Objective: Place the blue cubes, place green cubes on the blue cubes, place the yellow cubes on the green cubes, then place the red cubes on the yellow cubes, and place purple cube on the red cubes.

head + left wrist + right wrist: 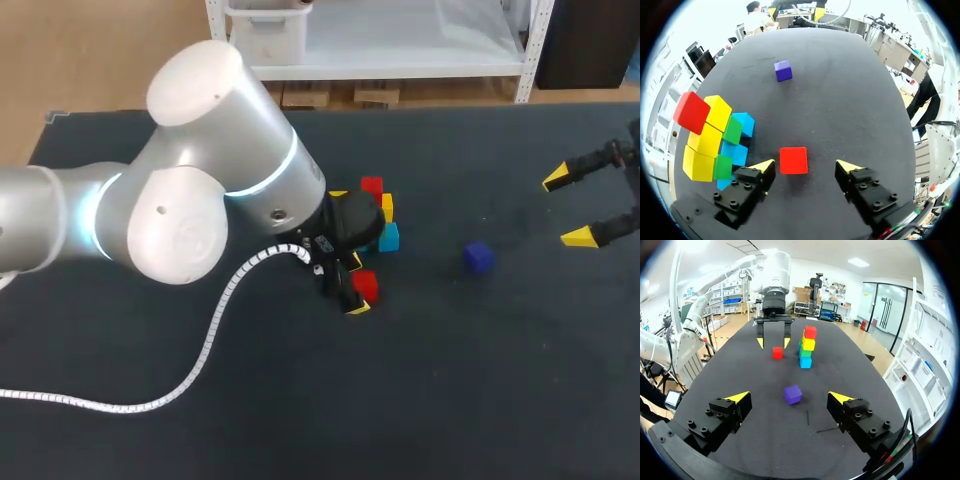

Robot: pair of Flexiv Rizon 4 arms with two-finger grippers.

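The left arm reached in past the middle of the table, and its bulk hid much of the work in the head view. The left gripper hung low over a loose red cube, fingers spread, 1 tip just beside the cube and the other well clear, so nothing was pinched yet. That pose looked like the set-up for a grasp, judged from the cube lying squarely between the tips.

Just beside stood the stack: 3 blue cubes at the base, 2 green on them, 3 yellow above, and only 1 placed red on top. Some of the yellow was bare, which was probably why the loose red was being taken.

Further right, the purple cube sat alone on the table, well apart from the stack, likely left for last. The right gripper waited near the table's right edge, fingers wide apart and holding nothing, facing the purple cube.
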